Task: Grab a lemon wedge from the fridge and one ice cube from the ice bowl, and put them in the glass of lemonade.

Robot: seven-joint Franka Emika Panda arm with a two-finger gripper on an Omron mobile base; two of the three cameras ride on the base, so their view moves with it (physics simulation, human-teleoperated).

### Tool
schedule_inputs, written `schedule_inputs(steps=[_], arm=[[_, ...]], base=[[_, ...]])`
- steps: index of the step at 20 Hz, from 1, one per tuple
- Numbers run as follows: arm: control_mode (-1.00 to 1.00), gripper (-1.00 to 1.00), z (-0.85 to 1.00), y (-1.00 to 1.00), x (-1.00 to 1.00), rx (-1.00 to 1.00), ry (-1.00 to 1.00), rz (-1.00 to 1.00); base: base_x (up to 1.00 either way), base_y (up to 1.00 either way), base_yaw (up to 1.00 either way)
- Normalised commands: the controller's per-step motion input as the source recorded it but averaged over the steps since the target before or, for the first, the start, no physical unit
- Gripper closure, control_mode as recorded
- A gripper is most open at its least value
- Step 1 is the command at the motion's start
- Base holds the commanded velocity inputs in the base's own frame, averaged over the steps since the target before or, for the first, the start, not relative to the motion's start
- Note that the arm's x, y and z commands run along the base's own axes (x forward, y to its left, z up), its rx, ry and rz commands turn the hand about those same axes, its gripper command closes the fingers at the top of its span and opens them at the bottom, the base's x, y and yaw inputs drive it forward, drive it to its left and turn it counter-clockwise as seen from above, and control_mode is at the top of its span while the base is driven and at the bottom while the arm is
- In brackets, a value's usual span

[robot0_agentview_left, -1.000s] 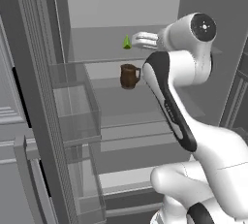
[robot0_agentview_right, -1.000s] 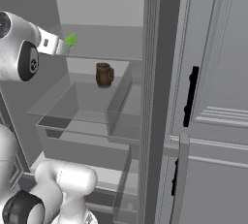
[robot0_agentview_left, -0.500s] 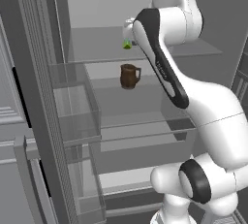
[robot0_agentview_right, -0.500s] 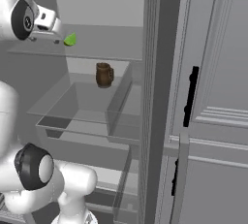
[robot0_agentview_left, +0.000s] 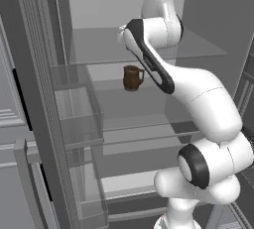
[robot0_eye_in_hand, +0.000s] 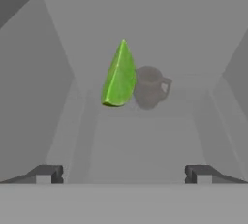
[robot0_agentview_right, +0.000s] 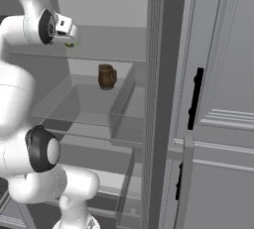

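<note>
Inside the open fridge (robot0_agentview_left: 208,5), the arm reaches over the upper glass shelf (robot0_agentview_left: 198,49) with its hand turned downward. The gripper (robot0_eye_in_hand: 123,173) is released: in the hand view its two dark fingertips (robot0_eye_in_hand: 47,173) stand far apart at the bottom corners, with nothing between them. The lemon wedge (robot0_eye_in_hand: 118,75), a small yellow-green sliver, lies ahead of the gripper and roughly midway between the lines of the two fingertips, clear of both. From the right base view the wedge (robot0_agentview_right: 71,44) shows as a green speck just under the tip of the hand (robot0_agentview_right: 67,28), at the level of the upper shelf; whether it touches the glass cannot be told. In the left base view the forearm covers most of that spot.

One shelf lower stands a brown mug (robot0_agentview_left: 132,78), upright, its handle toward the fridge's right side. Seen through the upper shelf in the hand view, the mug (robot0_eye_in_hand: 150,87) appears blurred just beside the wedge and partly behind it. A clear door bin (robot0_agentview_left: 74,104) hangs on the open left door, and the panelled grey cabinets (robot0_agentview_right: 223,99) with a black handle (robot0_agentview_right: 194,99) stand to the right of the fridge.
</note>
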Motion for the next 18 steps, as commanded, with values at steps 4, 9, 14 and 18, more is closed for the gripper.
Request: schedule_inputs(steps=[4,9,14,18], arm=[[-1.00,-1.00,0.02,0.21,1.00,0.00,0.00,0.00],[-1.00,-1.00,0.00,0.27,0.99,0.00,0.01,0.00],[-1.00,-1.00,-0.01,0.03,0.46,0.00,0.00,0.00],[-1.00,-1.00,0.00,-0.39,-0.59,0.00,0.00,0.00]], base=[[0.00,0.00,0.00],[0.00,0.00,0.00],[0.00,0.00,0.00],[0.00,0.00,0.00]])
